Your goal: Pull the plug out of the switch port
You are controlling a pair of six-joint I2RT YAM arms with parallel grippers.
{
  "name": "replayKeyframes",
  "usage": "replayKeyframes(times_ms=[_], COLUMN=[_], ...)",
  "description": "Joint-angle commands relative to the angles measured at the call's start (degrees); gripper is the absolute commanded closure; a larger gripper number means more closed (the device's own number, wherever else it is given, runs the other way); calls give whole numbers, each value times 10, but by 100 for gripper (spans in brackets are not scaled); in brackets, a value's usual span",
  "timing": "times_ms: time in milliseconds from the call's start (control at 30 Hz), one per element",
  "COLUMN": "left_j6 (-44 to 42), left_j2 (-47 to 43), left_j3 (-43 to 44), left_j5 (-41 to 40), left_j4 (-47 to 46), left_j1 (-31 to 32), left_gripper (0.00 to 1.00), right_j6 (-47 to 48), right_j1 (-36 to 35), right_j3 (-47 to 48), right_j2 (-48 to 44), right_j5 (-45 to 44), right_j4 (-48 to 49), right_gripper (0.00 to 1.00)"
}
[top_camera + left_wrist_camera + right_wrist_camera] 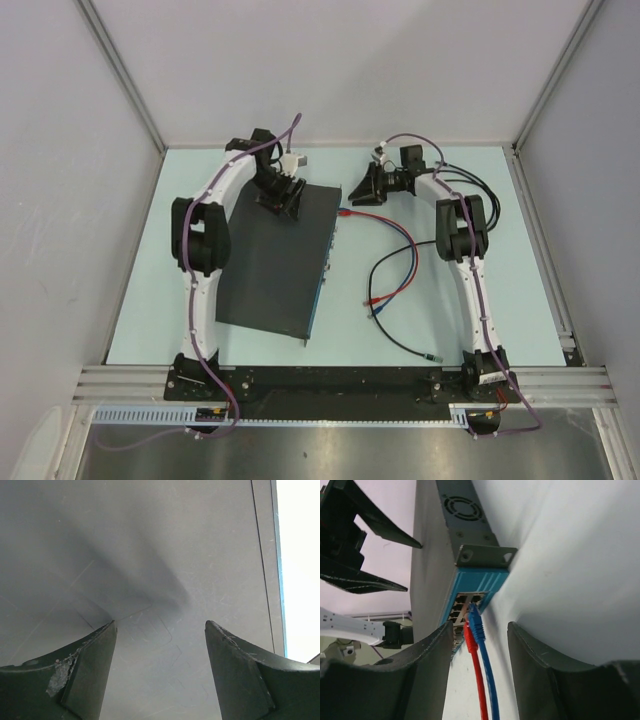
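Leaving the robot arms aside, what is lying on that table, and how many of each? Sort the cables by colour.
switch: 1
red cable: 1
blue cable: 1
black cable: 1
Total: 4

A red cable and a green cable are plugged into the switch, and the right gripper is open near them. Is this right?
Not quite. The second cable is blue, not green. The right wrist view shows the red cable and the blue cable plugged into the switch, with the right gripper open near them.
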State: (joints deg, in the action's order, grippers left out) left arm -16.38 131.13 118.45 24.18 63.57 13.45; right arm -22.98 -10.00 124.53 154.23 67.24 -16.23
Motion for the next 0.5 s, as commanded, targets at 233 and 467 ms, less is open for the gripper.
replayKeyframes(times_ms=[233,467], left_j6=[12,14], left_j2=[-12,-24], left_j3=[-19,-47], left_j5=[3,-13], left_j4=[-4,-12], left_j1=[-2,-2], left_gripper=[22,22], right_j6=[-39,-58], right_j1=[-18,-27], right_j3=[21,12], right_j2=[39,43], right_j5=[45,82], right_j4=[25,50], right_gripper=[54,54])
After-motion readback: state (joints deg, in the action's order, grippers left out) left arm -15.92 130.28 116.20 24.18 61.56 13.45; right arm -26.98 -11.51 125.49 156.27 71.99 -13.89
